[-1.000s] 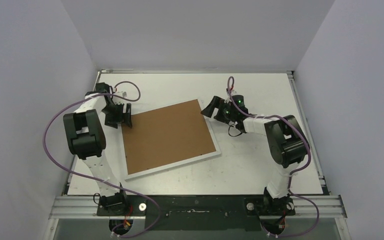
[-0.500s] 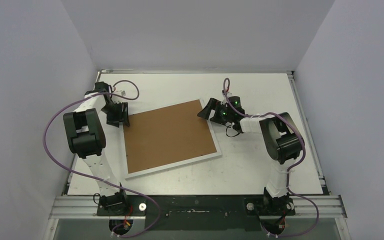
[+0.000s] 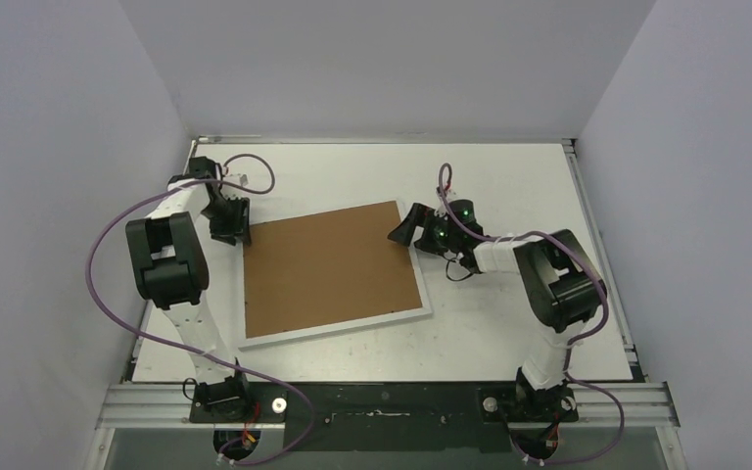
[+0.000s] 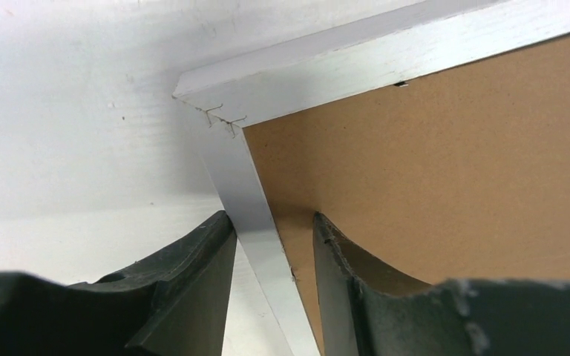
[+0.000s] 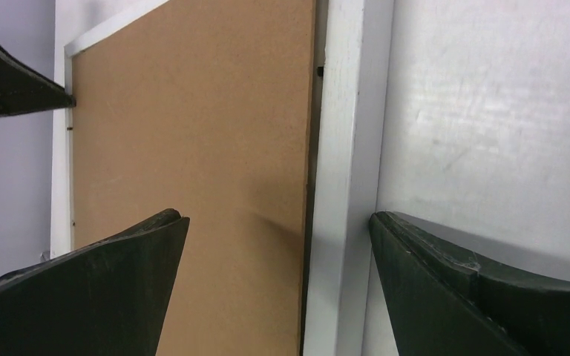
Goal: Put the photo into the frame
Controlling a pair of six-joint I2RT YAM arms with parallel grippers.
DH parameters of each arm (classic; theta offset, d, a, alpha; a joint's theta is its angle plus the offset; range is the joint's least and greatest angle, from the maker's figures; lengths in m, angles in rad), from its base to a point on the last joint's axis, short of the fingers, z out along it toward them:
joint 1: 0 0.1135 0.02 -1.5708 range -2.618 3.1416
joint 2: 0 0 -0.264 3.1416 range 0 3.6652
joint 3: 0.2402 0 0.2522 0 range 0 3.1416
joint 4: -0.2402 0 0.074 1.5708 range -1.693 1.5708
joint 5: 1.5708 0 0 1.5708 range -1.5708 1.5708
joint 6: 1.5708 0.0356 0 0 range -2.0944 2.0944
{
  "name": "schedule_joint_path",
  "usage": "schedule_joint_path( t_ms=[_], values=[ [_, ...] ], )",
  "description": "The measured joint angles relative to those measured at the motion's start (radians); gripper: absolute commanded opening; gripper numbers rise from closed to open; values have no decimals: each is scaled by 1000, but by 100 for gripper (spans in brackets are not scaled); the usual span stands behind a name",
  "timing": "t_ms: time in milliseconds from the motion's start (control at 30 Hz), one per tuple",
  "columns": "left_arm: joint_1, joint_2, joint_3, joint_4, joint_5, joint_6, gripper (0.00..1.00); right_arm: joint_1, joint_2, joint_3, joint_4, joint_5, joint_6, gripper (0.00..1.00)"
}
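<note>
Top view: one large white rectangular picture frame (image 3: 331,269) lies brown-board-up at the centre of the white table (image 3: 509,323). The left gripper (image 3: 235,230) is at its far-left corner and the right gripper (image 3: 403,227) at its far-right corner.

Left wrist: two half-closed fingers (image 4: 193,282) straddle the frame's edge, not clamping it.

Right wrist: two wide-spread fingers (image 5: 104,297) straddle the right edge, holding nothing.

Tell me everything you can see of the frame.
The frame lies flat on the table, back up and slightly skewed. It is a thin white rectangle, filled by a plain brown board. Small staples join its far-left corner. The left pincer straddles the left rail near that corner, jaws narrowly apart. The wide-open right pincer straddles the right rail.
</note>
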Motion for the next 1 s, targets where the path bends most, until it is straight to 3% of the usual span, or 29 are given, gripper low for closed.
schedule_joint_path(
  t_ms=[200,400,667,1000],
  values=[
    [-19,27,50,4,-11,5,36,24,-132,-124,-51,-4,10,98],
    [-29,47,82,4,-11,5,39,44,-230,-134,-178,-3,-42,97],
    [-30,47,81,4,-5,5,42,131,-277,-106,-430,184,-178,90],
    [-30,47,80,5,1,6,42,166,-275,-67,-515,293,-221,62]
  ],
)
